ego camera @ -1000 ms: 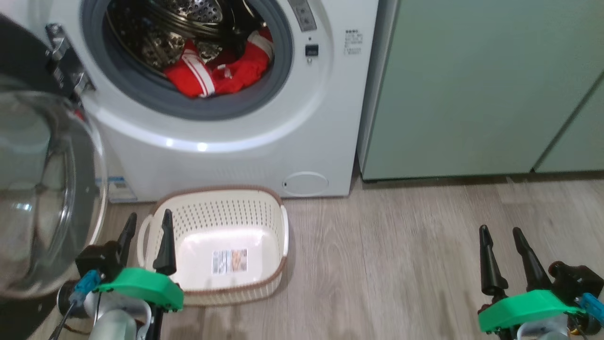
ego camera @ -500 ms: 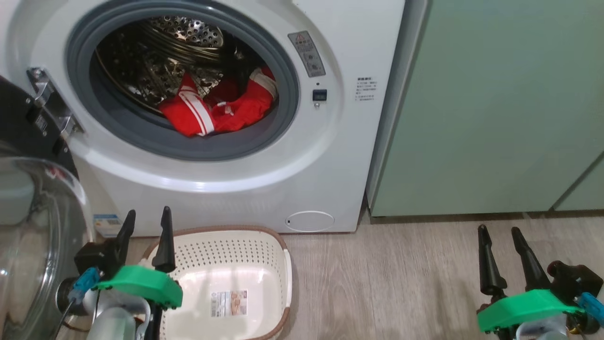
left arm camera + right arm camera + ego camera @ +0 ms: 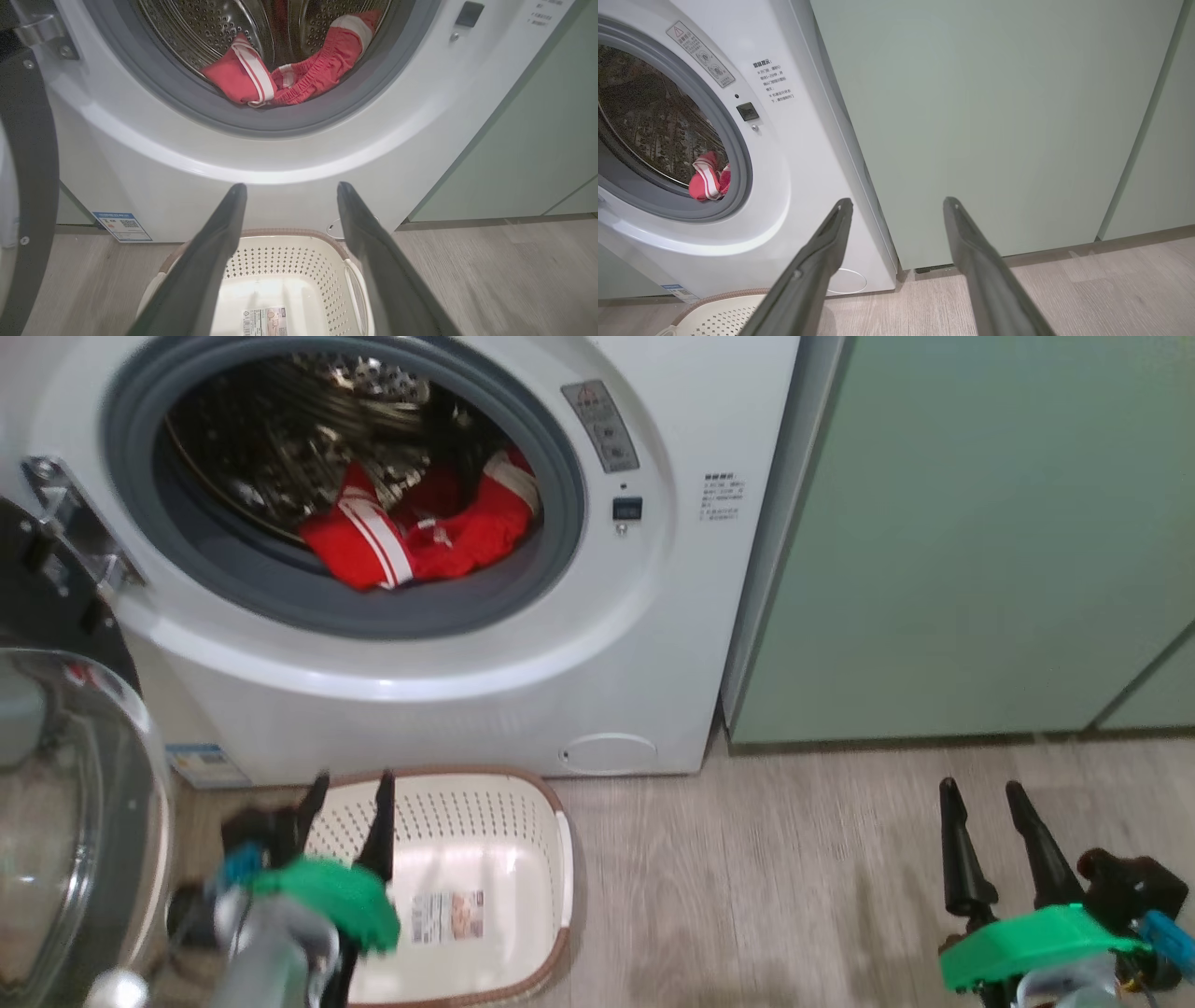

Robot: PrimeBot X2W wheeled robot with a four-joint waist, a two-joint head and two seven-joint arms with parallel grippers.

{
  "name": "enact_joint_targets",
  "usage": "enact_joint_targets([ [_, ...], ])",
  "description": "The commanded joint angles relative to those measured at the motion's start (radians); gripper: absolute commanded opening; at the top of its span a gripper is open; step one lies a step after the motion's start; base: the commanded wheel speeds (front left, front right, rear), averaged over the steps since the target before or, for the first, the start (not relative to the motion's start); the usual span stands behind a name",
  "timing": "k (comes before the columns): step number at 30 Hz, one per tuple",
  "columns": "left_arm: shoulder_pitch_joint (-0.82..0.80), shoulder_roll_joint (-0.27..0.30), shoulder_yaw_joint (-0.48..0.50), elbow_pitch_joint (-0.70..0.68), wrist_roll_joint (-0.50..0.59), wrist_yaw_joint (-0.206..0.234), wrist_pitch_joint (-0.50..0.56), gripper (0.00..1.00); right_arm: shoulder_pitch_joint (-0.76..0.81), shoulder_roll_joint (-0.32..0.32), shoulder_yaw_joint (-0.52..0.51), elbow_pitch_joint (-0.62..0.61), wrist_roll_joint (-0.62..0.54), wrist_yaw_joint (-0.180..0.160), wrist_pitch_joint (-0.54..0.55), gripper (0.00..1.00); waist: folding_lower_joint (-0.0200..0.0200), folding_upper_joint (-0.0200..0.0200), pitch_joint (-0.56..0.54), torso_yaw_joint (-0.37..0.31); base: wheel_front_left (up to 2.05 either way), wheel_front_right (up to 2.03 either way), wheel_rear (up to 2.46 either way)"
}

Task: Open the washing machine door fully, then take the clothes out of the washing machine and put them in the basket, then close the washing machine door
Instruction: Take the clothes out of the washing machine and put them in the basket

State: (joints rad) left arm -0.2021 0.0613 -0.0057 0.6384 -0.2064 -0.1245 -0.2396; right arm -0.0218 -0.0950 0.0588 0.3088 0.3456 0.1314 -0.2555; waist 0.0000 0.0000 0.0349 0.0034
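Far left: round black-rimmed washing machine door point(image 3: 65, 803) with clear bowl window, swung open. Next, left gripper point(image 3: 351, 782), fingers spread, empty, above small cream perforated plastic basket point(image 3: 485, 817) on floor point(image 3: 794, 859). Red white-striped clothes point(image 3: 411, 537) lie in white washing machine point(image 3: 485, 700), inside its steel drum point(image 3: 261, 457). Pale green cabinet doors point(image 3: 980, 523); right gripper point(image 3: 980, 789) low, jaws apart, empty.

Count, washing machine point(image 3: 448, 709): 1. washing machine door point(image 3: 37, 607): 1; hinge point(image 3: 65, 527): 1. round hatch point(image 3: 607, 753): 1. basket point(image 3: 560, 859): 1; label sticker point(image 3: 448, 915) on its bottom: 1.
clothes point(image 3: 420, 537): one red heap in drum, two white-striped lumps visible; number of garments cannot tell.
Labels on machine front: 3: warning label point(image 3: 602, 425), print block point(image 3: 724, 497), blue label point(image 3: 201, 756).
cabinet doors point(image 3: 934, 541), pale green: 2.
Hands: 2: left hand point(image 3: 351, 782), right hand point(image 3: 980, 787). fingers point(image 3: 962, 859): 2 per hand, 4 total.
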Motion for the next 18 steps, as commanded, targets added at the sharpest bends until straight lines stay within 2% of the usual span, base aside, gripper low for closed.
enact_joint_targets([
  [1, -0.108, 0.028, 0.016, -0.013, -0.014, -0.006, 0.013, 1.0, -0.055, -0.015, 0.026, -0.036, 0.001, -0.001, -0.006, 1.0, 0.0, 0.0, 0.041, -0.009, 0.0, 0.0, 0.0],
  [3, -0.139, 0.032, 0.005, 0.004, -0.024, -0.006, 0.03, 1.0, -0.064, -0.017, 0.026, -0.038, 0.001, -0.001, -0.006, 1.0, 0.0, 0.0, 0.057, -0.012, 0.0, 0.0, 0.0],
  [4, -0.204, 0.046, -0.016, 0.039, -0.041, -0.006, 0.078, 1.0, -0.083, -0.02, 0.027, -0.041, 0.002, -0.001, -0.006, 1.0, 0.0, 0.0, 0.098, -0.019, 0.0, 0.0, 0.0],
  [5, -0.204, 0.046, -0.016, 0.039, -0.041, -0.006, 0.078, 1.0, -0.083, -0.02, 0.027, -0.041, 0.002, -0.001, -0.006, 1.0, 0.0, 0.0, 0.098, -0.019, 0.0, 0.0, 0.0],
  [11, -0.432, 0.086, -0.024, 0.122, -0.068, -0.004, 0.223, 1.0, -0.145, -0.019, 0.029, -0.049, 0.001, -0.001, -0.006, 1.0, 0.0, 0.0, 0.225, -0.051, 0.0, 0.0, 0.0],
  [18, -0.69, 0.133, -0.032, 0.213, -0.044, 0.059, 0.367, 1.0, -0.203, -0.01, 0.027, -0.058, 0.005, -0.001, -0.006, 1.0, 0.0, 0.0, 0.34, -0.097, 0.0, 0.0, 0.0],
])
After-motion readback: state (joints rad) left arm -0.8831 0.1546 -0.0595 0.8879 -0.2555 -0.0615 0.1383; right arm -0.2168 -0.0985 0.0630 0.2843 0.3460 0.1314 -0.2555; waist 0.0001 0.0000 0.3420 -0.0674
